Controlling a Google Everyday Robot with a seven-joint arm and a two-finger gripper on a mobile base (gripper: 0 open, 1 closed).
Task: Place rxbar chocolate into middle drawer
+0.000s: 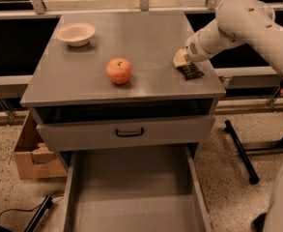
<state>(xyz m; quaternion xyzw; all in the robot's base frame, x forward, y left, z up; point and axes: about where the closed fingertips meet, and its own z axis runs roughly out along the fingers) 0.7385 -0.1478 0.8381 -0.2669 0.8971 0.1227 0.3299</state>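
1. We see the gripper at the right edge of the bench, covering the upper end of the rxbar chocolate.
2. The bottom edge cuts off the front of the middle drawer.
3. The bench hides part of the cardboard box; the arm runs off the right edge.
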